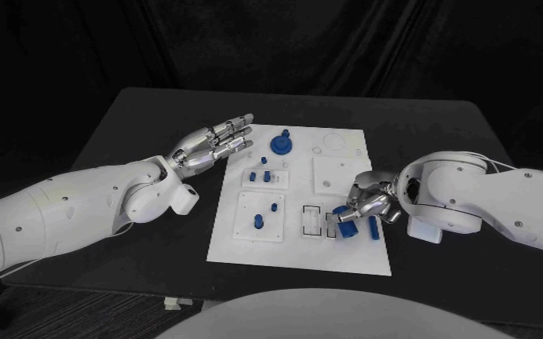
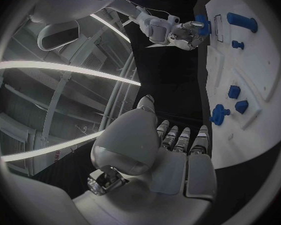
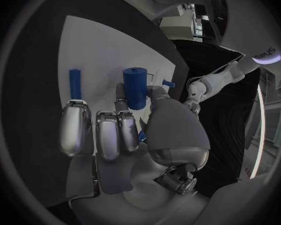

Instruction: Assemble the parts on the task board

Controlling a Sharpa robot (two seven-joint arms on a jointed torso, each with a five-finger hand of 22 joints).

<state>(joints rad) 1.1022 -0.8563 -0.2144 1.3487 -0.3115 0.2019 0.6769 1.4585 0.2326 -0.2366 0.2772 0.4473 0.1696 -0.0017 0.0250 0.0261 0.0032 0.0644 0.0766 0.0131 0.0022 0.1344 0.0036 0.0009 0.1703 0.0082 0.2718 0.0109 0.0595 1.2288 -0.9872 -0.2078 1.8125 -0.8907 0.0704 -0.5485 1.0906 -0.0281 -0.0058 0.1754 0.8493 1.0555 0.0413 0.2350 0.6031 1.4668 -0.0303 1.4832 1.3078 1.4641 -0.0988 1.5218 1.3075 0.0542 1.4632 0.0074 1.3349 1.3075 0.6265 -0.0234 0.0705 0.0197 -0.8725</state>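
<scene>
The white task board point(image 1: 297, 246) lies in the middle of the table. My right hand point(image 1: 370, 202) is over its near right part and pinches a thick blue cylinder point(image 1: 348, 226) between thumb and a finger; the cylinder point(image 3: 135, 87) is held on its side by the rectangular slots point(image 1: 310, 221). A thin blue rod point(image 1: 373, 228) lies on the board beside it, also seen as the rod point(image 3: 75, 83). My left hand point(image 1: 215, 145) hovers at the board's far left edge, fingers stretched out, holding nothing. Blue parts sit further left: a round knob point(image 1: 282, 146), small pegs point(image 1: 267, 175) and a longer piece point(image 1: 258, 220).
The black table point(image 1: 147, 127) runs around the board, with bare room at the far side and on the left. In the left wrist view the board point(image 2: 265, 80) carries several blue parts, among them a knob point(image 2: 219, 114), and my right hand point(image 2: 178, 32) is beyond it.
</scene>
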